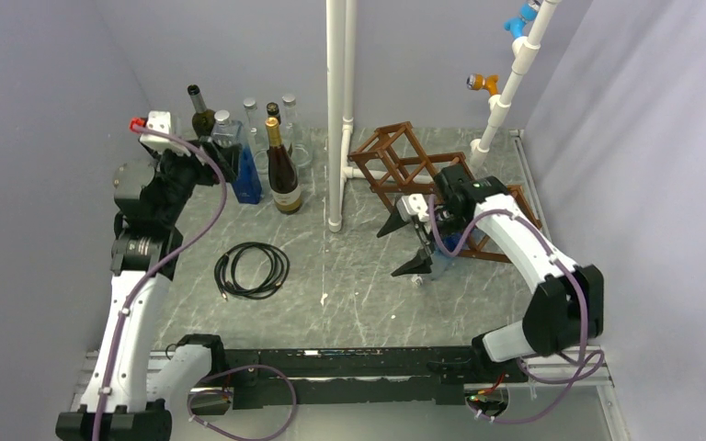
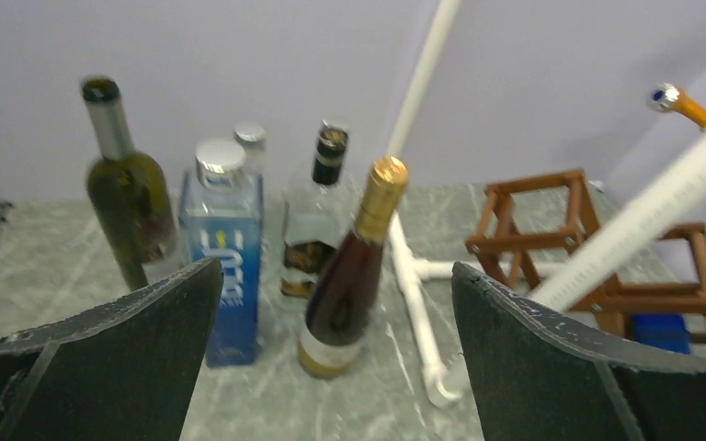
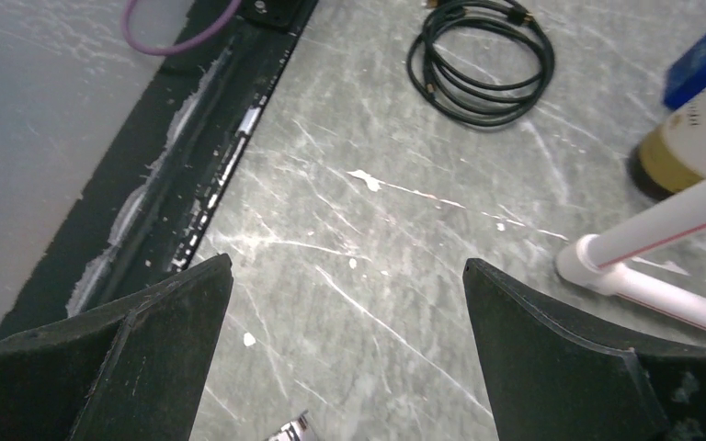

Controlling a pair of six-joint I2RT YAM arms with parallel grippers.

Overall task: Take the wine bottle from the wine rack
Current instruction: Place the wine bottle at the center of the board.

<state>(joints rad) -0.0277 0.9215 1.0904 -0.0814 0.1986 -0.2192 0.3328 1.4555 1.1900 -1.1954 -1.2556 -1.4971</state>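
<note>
Wine bottle (image 1: pixel 282 170) upright, one of seven bottles (image 1: pixel 239 138); one wine rack (image 1: pixel 404 165); left hand (image 2: pixel 335 271), right hand (image 3: pixel 347 265) both spread, empty.

In the top view the right arm (image 1: pixel 515 237) covers the front of the wine rack (image 1: pixel 404 165), and a blue bottle (image 1: pixel 448 250) beneath it shows only in part. From the left wrist, a white pipe (image 2: pixel 643 216) crosses the rack, and the label on the clear bottle (image 2: pixel 305 253) is blurred. From the right wrist, only the base of the wine bottle (image 3: pixel 685 142) shows at the right edge. The cable coil (image 3: pixel 483 55) is cut at the top, and a shiny bit (image 3: pixel 290 429) at the bottom edge cannot be told.
</note>
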